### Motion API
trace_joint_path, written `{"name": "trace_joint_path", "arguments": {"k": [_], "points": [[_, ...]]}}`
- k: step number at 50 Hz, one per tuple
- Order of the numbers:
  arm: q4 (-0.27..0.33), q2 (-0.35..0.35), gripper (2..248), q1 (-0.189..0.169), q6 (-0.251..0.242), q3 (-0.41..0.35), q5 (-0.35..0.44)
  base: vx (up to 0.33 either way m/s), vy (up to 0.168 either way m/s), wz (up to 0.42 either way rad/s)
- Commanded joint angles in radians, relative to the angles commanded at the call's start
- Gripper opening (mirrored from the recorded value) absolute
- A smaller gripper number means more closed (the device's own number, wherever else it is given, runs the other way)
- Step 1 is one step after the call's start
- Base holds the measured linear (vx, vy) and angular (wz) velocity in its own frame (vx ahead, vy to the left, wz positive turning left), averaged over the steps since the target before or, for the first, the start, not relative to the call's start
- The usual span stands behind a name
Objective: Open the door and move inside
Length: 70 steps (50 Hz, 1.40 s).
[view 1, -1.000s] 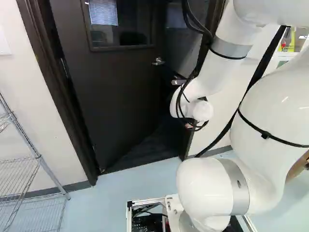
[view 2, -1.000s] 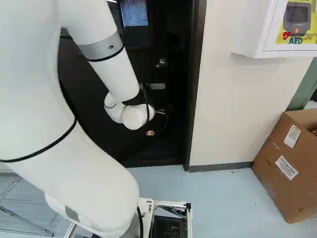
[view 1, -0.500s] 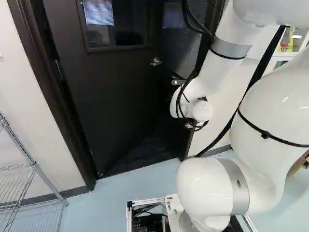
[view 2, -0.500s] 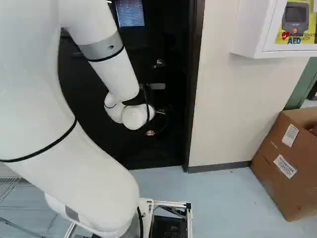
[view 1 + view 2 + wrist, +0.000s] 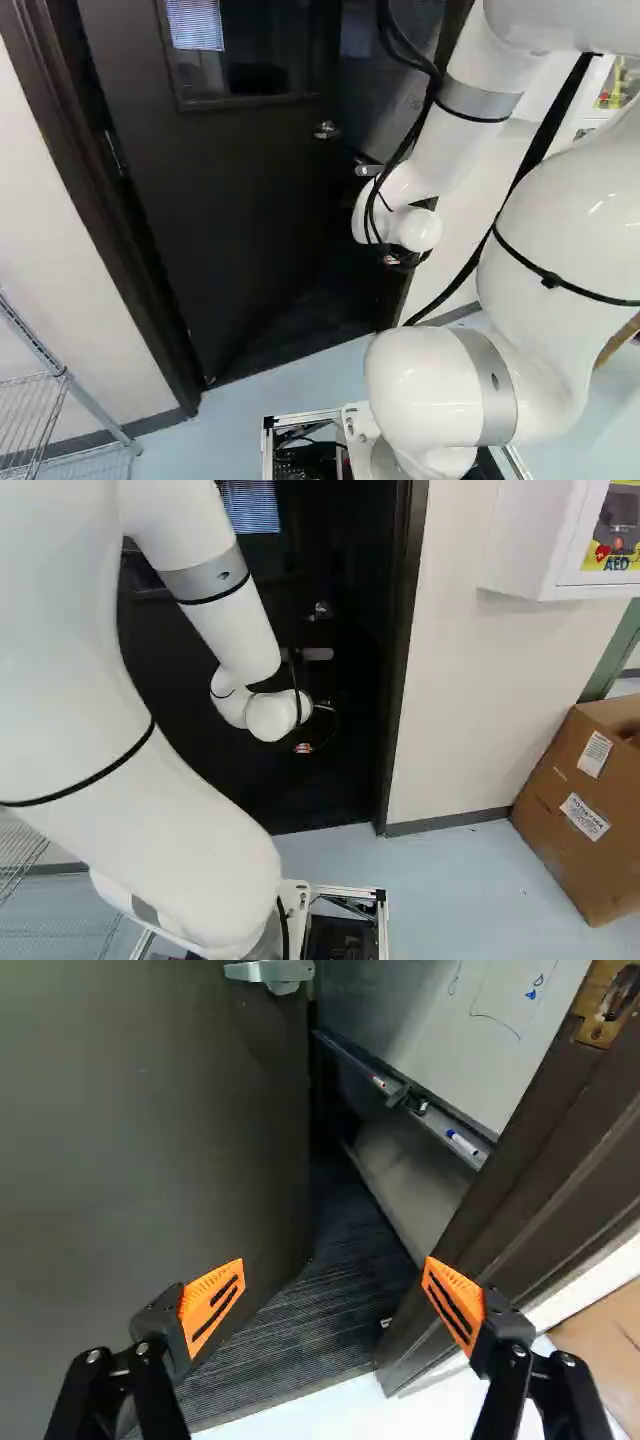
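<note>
Pale blue floor is spreading under my base and running up to the doorway, with a wire shelf standing at the left of the left base view and a cardboard box sitting at the right of the right base view. My arm is hanging out ahead, and its jaws are standing wide and holding nothing, one finger showing against the door, the other against the door frame. I'm judging the opening step as largely done and the entry as being in hand; the next move is calling for creeping forward, pressing the door wider and keeping arm and base off the frame. The door is standing ajar straight ahead, its long axis running upright, its free edge pointing away from me into the room beyond. Its handle is sitting near that edge, out past the jaws. Farther in, dark carpet is lying past the threshold and a whiteboard is facing the gap.
</note>
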<state>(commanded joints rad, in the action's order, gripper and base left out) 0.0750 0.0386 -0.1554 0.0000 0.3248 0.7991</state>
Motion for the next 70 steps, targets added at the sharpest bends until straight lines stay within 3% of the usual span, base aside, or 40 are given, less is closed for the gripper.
{"name": "trace_joint_path", "arguments": {"k": [43,70], "points": [[0.000,0.000,247,0.000,0.000,0.000,0.000,0.139,0.103,-0.192],[0.000,0.000,247,0.000,0.000,0.000,0.000,0.136,0.145,-0.033]]}}
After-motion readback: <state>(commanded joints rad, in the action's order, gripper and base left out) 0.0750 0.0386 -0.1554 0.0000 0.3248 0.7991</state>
